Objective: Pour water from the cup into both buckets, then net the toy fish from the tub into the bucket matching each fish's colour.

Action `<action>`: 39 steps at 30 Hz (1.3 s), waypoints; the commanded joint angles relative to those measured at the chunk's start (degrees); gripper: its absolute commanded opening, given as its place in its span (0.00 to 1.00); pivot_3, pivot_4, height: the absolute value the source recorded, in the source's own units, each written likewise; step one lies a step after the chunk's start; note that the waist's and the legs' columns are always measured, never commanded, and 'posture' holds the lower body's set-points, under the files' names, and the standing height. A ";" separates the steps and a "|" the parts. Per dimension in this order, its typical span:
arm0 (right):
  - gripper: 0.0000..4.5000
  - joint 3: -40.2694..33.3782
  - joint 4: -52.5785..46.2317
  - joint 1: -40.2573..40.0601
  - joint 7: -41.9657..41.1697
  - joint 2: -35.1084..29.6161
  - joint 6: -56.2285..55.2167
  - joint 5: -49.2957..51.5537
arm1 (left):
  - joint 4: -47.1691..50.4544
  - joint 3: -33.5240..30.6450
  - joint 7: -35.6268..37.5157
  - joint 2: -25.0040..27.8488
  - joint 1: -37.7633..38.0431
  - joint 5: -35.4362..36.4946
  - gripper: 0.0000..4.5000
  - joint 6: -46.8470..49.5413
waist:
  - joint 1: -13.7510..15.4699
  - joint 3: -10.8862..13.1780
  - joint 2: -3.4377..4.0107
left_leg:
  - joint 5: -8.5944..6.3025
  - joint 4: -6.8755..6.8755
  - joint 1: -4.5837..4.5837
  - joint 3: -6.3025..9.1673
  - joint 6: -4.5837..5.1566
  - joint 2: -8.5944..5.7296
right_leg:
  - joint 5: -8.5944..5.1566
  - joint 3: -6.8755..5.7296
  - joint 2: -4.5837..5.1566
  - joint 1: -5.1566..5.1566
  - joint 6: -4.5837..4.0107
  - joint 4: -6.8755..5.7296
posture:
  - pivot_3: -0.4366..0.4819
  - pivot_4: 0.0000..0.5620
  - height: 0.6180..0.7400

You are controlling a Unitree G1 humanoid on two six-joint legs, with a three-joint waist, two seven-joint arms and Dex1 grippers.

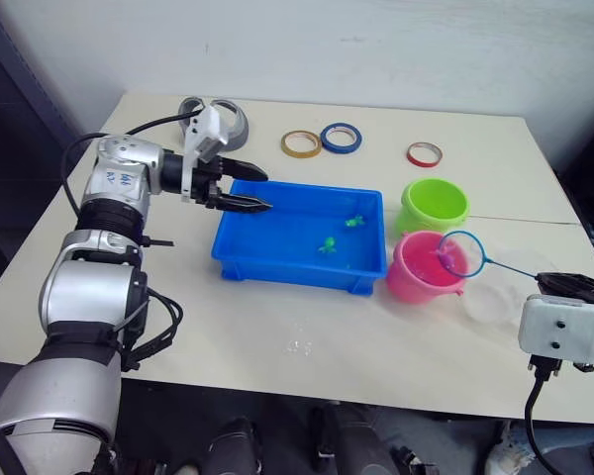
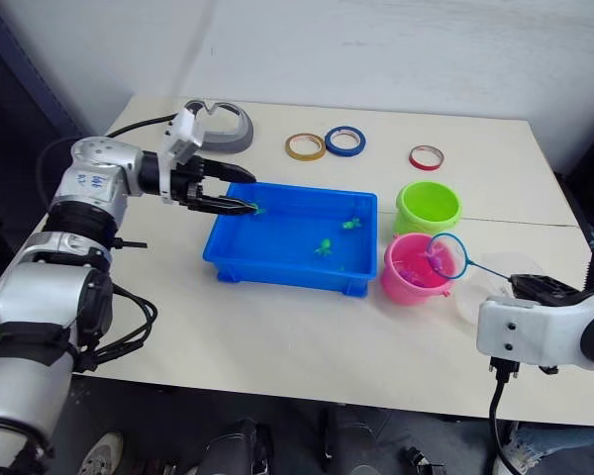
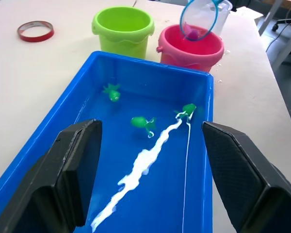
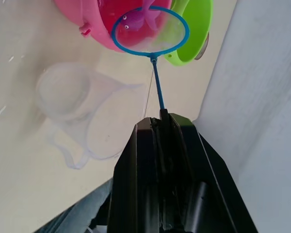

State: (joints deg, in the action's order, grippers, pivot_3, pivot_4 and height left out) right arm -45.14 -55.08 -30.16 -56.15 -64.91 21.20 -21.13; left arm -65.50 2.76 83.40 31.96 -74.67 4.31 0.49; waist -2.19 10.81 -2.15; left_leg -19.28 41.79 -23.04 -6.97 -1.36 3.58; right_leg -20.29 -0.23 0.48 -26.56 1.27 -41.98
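In the left eye view, the blue tub [image 1: 299,236] is seen at the centre of the frame, with two green toy fish [image 1: 329,243] in its right half. The left gripper [image 1: 244,188] is held over the tub's upper left corner. The lime green bucket [image 1: 434,204] and the pink bucket [image 1: 423,267] stand right of centre, and the net [image 1: 460,254] hoop is held over the pink one. The clear cup [image 1: 493,305] rests at lower right. Three tape rings [image 1: 340,138] lie along the top.

In the left wrist view, the fingers [image 3: 70,174] at the bottom corners are spread wide with nothing between them. Three green fish are seen in the tub at mid-frame.

In the right wrist view, the right gripper [image 4: 162,127] at lower centre is closed on the net's handle. A pink fish [image 4: 136,19] is seen through the hoop at the top.
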 commanded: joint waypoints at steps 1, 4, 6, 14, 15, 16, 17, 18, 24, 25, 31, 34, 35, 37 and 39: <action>0.00 0.70 -2.85 2.08 -0.74 0.66 -4.61 -3.96 | 2.61 -1.22 1.12 1.14 0.81 0.72 0.80 -0.06 | 0.07 0.00 0.00 | 0.00 0.02 0.01 0.00 0.00 0.00 | 0.00 0.00 0.00 0.02 0.00 0.00 | 0.48 0.27 0.61; 0.00 2.62 -2.21 4.37 -0.98 0.87 -7.29 -5.94 | 3.11 -1.36 1.03 1.13 1.29 0.87 0.80 0.16 | 0.27 0.00 0.00 | -0.01 0.12 -0.02 0.03 0.01 0.00 | 0.00 -0.03 0.02 0.03 0.00 -0.03 | 0.48 0.27 0.61; 0.00 3.46 -1.64 5.89 -1.24 1.20 -8.49 -6.85 | 3.35 -1.37 0.99 0.97 1.39 0.91 0.80 0.28 | 0.34 0.00 -0.01 | -0.01 0.13 -0.02 0.03 0.01 -0.01 | 0.00 -0.03 0.02 0.04 0.00 -0.03 | 0.48 0.27 0.61; 0.00 1.88 2.12 7.88 -1.97 2.70 -18.55 -12.40 | 3.96 -1.47 0.90 0.69 1.46 0.88 0.80 0.71 | 0.32 0.00 0.00 | -0.01 0.17 -0.01 0.02 0.02 -0.01 | 0.00 -0.02 0.01 0.04 -0.01 -0.10 | 0.48 0.27 0.61; 0.00 1.54 2.54 7.95 -1.98 2.95 -19.82 -12.96 | 4.00 -1.48 0.89 0.66 1.48 0.88 0.80 0.69 | 0.33 0.00 0.00 | -0.01 0.17 -0.01 0.02 0.02 -0.01 | 0.00 -0.02 0.01 0.04 -0.01 -0.11 | 0.48 0.27 0.61; 0.00 1.35 2.83 8.14 -1.98 3.18 -20.83 -13.37 | 4.02 -1.48 0.88 0.62 1.48 0.89 0.80 0.69 | 0.32 0.00 0.00 | -0.01 0.17 -0.01 0.02 0.01 -0.01 | 0.00 -0.02 0.01 0.04 -0.01 -0.11 | 0.48 0.27 0.61; 0.00 1.28 3.05 8.51 -1.91 3.43 -21.62 -13.63 | 4.03 -1.48 0.85 0.57 1.46 0.89 0.80 0.72 | 0.31 0.00 0.00 | -0.01 0.18 -0.01 0.02 0.01 -0.02 | 0.00 -0.02 0.02 0.04 -0.01 -0.13 | 0.48 0.27 0.61; 0.00 1.22 3.25 8.88 -1.80 3.62 -22.37 -13.99 | 4.07 -1.48 0.85 0.52 1.46 0.91 0.80 0.74 | 0.29 0.00 0.00 | -0.01 0.19 0.00 0.01 0.01 -0.02 | 0.00 -0.02 0.02 0.04 -0.01 -0.13 | 0.48 0.27 0.61; 0.00 0.12 5.53 10.56 -0.11 4.31 -29.13 -17.75 | 3.89 -1.52 0.78 0.17 1.18 0.93 0.80 0.71 | 0.28 0.00 0.00 | -0.01 0.26 0.01 0.01 0.01 -0.02 | 0.00 -0.02 0.02 0.04 -0.01 -0.22 | 0.48 0.27 0.61; 0.00 -0.10 5.76 10.58 0.10 4.57 -30.15 -17.96 | 3.82 -1.54 0.73 0.10 1.11 0.91 0.80 0.65 | 0.28 0.00 0.00 | -0.01 0.26 0.01 0.01 0.01 -0.02 | 0.00 -0.02 0.02 0.04 -0.01 -0.22 | 0.48 0.27 0.61; 0.00 -0.95 5.58 10.19 -0.36 7.20 -33.33 -18.23 | 3.65 -1.56 0.59 -0.19 0.84 0.83 0.80 0.57 | 0.25 0.00 0.00 | -0.01 0.28 0.02 0.01 0.01 -0.02 | 0.00 -0.02 0.02 0.04 -0.01 -0.26 | 0.48 0.27 0.61; 0.00 -0.67 5.14 10.36 -0.75 8.08 -34.00 -18.28 | 3.49 -1.55 0.57 -0.31 0.57 0.79 0.80 0.52 | 0.19 0.00 0.00 | -0.01 0.32 0.04 -0.01 0.01 -0.02 | 0.00 0.00 0.02 0.04 -0.01 -0.32 | 0.48 0.27 0.61; 0.00 -0.55 5.04 10.38 -0.88 8.32 -34.13 -18.30 | 3.44 -1.54 0.57 -0.33 0.51 0.76 0.80 0.48 | 0.20 0.00 0.00 | -0.01 0.32 0.04 -0.01 0.01 -0.02 | 0.00 0.00 0.02 0.04 -0.01 -0.34 | 0.48 0.27 0.61; 0.00 -1.01 5.16 10.72 -1.19 8.25 -34.40 -18.51 | 3.30 -1.54 0.57 -0.33 0.42 0.73 0.80 0.39 | 0.17 0.00 0.00 | -0.01 0.35 0.05 -0.01 0.01 -0.02 | 0.00 0.01 0.02 0.04 -0.01 -0.38 | 0.48 0.27 0.61; 0.00 -0.92 5.44 11.72 -1.56 7.69 -34.02 -18.37 | 3.32 -1.50 0.69 -0.36 0.42 0.71 0.80 0.37 | 0.09 0.00 0.00 | -0.01 0.36 0.06 -0.03 0.01 -0.03 | 0.00 0.02 0.02 0.04 -0.01 -0.39 | 0.48 0.27 0.61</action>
State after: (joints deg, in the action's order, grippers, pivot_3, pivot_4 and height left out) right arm -43.59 -48.99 -19.32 -57.38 -56.90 -12.66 -39.30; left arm -63.40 2.24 83.52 31.46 -72.75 4.38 1.30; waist -2.10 10.81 -2.15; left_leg -19.29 42.17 -22.98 -7.00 -1.35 3.55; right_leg -20.29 -0.21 0.50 -26.52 1.26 -42.40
